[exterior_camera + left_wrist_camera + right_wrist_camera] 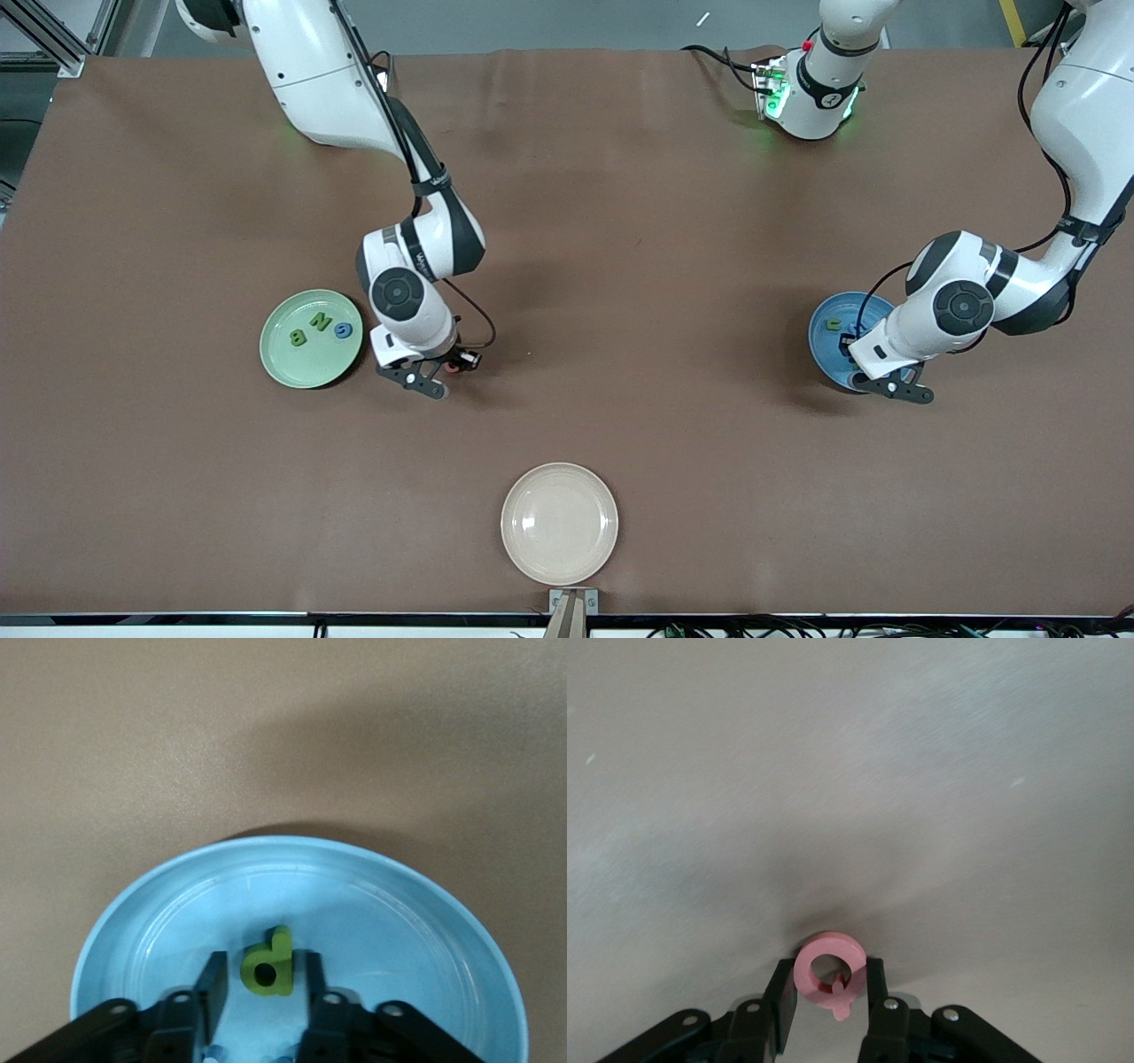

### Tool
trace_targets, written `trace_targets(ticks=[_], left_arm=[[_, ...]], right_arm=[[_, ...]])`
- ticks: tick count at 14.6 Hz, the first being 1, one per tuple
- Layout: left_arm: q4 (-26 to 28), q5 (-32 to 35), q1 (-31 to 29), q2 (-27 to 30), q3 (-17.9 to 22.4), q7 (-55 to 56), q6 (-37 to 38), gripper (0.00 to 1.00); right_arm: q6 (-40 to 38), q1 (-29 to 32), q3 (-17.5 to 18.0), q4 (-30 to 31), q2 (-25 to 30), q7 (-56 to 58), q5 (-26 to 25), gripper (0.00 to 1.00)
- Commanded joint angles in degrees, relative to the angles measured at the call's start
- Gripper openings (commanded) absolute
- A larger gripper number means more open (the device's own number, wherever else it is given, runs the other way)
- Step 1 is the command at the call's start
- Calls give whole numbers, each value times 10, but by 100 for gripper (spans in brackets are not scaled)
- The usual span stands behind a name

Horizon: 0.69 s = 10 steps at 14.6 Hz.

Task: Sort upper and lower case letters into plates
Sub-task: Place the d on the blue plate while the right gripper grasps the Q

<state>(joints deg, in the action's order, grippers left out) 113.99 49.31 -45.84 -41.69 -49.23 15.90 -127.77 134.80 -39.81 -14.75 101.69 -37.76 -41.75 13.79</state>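
While the front view is read from the right arm's end of the worktop toward the left arm's end, the green plate is met first. 3 letters lie in it: a green B, a green N and a blue letter whose shape cannot be told.

Just beside that plate, toward the left arm's end, the right end effector is held low over the bare worktop. Its fingers are closed on a pink-red Q, as seen in the right wrist view; the letter is gripped from both sides and sits between the plate and the middle of the worktop.

Nearer to the front camera, about midway along the worktop, a cream plate is seen with nothing in it.

Toward the left arm's end, the blue plate is partly covered by the left arm. The left end effector is held low over it. In the left wrist view a green d lies in the plate between the fingers, which stand narrowly apart with a small gap on each side of the letter.
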Motion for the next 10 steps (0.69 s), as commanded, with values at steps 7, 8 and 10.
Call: trace_targets(ticks=[7,8,10], left_arm=[[4,-69,-244,49,-254,-63,136,100],[-1,-76,-267,49,-278,-63,154,100],[-12,-80,-275,46,-284,-62,161,100]], right_arm=[[-70,121,-30,136,156,270,-1,0],[-66,121,-45,148,159,287,-4,0],[-51,121,-56,163,159,301,-10,0]])
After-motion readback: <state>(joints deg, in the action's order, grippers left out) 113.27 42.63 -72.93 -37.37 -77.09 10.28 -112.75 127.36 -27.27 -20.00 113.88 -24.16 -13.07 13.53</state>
